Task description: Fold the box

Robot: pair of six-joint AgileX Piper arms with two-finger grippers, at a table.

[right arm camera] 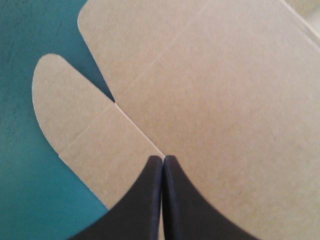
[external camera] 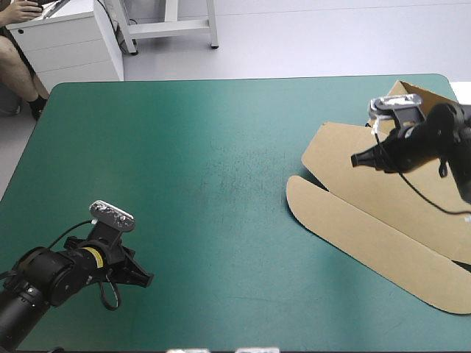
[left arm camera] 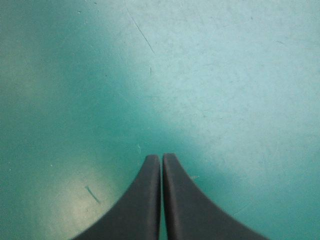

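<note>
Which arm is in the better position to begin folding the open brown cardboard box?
Right: the right gripper hangs over the open brown board box; the left gripper is far off, above only teal-green cover.

The broad, round-cornered tabletop (external camera: 184, 184) with its teal-green cover fills most of the frame, its far edge running across the upper part. The cover is faintly scuffed and scratched. On it, in the right of the frame, lies the box (external camera: 368, 220), an open one of brown board with its lid laid out. Its rounded flaps point toward the middle, and the box runs out of the frame at the right.
</note>
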